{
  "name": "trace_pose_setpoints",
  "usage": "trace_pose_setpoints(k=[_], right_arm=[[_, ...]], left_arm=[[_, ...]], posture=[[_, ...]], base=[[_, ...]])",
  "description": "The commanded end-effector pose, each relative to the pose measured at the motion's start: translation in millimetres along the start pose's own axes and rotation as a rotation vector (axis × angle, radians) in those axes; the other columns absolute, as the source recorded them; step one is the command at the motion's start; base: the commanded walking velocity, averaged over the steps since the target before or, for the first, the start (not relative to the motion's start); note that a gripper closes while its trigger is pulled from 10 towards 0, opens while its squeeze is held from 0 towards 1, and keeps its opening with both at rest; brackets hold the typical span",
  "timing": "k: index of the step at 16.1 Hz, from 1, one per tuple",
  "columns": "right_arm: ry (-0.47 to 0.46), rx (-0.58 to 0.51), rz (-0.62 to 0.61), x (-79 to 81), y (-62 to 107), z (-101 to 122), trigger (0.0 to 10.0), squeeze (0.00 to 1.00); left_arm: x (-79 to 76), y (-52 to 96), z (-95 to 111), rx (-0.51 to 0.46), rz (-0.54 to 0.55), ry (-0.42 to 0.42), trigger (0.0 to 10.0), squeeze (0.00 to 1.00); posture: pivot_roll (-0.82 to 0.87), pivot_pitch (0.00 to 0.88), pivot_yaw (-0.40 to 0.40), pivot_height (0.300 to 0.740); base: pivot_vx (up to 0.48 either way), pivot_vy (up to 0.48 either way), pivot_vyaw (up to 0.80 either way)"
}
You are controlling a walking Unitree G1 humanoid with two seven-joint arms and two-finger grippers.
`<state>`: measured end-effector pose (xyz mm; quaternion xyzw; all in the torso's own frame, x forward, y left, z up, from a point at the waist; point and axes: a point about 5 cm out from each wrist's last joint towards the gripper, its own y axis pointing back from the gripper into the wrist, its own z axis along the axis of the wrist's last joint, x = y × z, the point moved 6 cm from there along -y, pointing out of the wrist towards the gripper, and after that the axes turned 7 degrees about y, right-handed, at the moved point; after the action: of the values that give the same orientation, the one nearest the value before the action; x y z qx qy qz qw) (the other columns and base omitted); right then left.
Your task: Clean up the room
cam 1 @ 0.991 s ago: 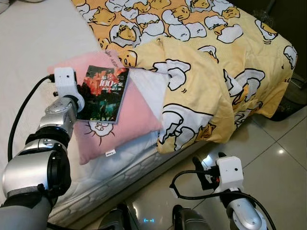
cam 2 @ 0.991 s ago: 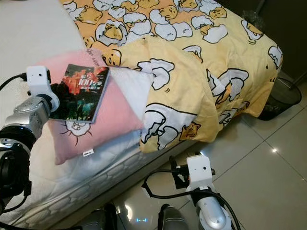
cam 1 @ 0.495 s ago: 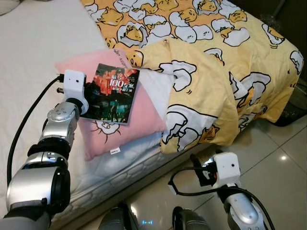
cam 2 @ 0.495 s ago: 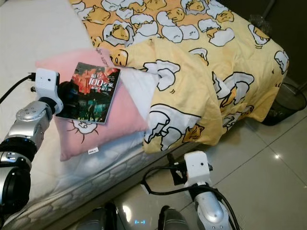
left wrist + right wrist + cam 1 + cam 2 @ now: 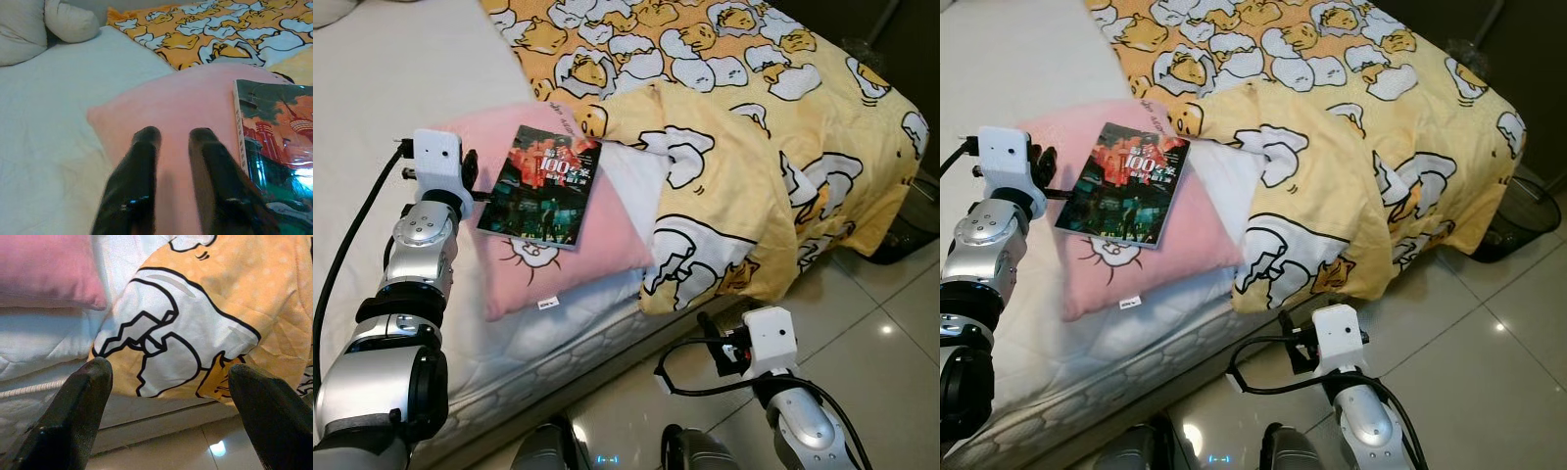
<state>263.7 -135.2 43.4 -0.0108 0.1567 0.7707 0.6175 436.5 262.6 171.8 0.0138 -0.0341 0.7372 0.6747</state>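
Observation:
A dark-covered book (image 5: 540,184) with red and white lettering lies flat on a pink pillow (image 5: 578,255) on the bed. My left gripper (image 5: 470,182) hovers over the pillow just off the book's left edge. In the left wrist view its two black fingers (image 5: 142,161) stand a narrow gap apart above the pink pillow (image 5: 181,103) with nothing between them, and the book (image 5: 279,127) lies beside them. My right gripper (image 5: 168,377) hangs low beside the bed, wide open and empty, facing the hanging blanket.
A yellow cartoon-print blanket (image 5: 734,147) covers the bed's right half and drapes over its corner. Bare white mattress (image 5: 391,78) lies to the left, with white pillows (image 5: 29,29) at the head. Glossy floor tiles (image 5: 891,323) and a black mesh basket (image 5: 1518,211) are to the right.
My left gripper has drawn back to the left, off the book's edge; the book stays on the pillow. The camera view shifted slightly. The right arm barely moved.

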Motion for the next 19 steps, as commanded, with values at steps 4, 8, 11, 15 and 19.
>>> trace_pose_setpoints(k=[4, 8, 11, 15, 19], right_arm=[[0.0, 0.011, -0.002, -3.2, 0.0, -6.1, 10.0, 0.0], [-0.041, -0.044, 0.032, -4.9, -7.2, 5.2, 10.0, 0.0], [-0.038, -0.056, 0.083, 1.3, -11.5, 6.3, 10.0, 0.0], [-0.064, -0.099, 0.158, 11.8, -18.6, 16.5, 10.0, 0.0], [-0.06, -0.084, 0.198, 16.3, -20.1, 13.2, 10.0, 0.0]], left_arm=[[31.5, 28.9, -28.0, 0.091, -0.036, 0.077, 10.0, 1.0], [32.8, 70.8, -56.2, 0.247, -0.212, 0.261, 10.0, 1.0], [39.9, 79.6, -56.6, 0.27, -0.181, 0.414, 10.0, 1.0], [18.6, 85.6, -71.6, 0.332, -0.183, 0.561, 10.0, 1.0], [-1.4, 79.9, -82.6, 0.379, -0.18, 0.635, 10.0, 1.0]], posture=[[-0.19, 0.146, -0.02, 0.74], [-0.13, 0.128, -0.037, 0.74], [-0.11, 0.115, -0.052, 0.74], [-0.1, 0.101, -0.06, 0.74], [-0.12, 0.088, -0.062, 0.74]], base=[[0.0, 0.0, 0.0], [0.0, 0.0, 0.0], [0.0, 0.0, 0.0], [0.0, 0.0, 0.0], [0.0, 0.0, 0.0]])
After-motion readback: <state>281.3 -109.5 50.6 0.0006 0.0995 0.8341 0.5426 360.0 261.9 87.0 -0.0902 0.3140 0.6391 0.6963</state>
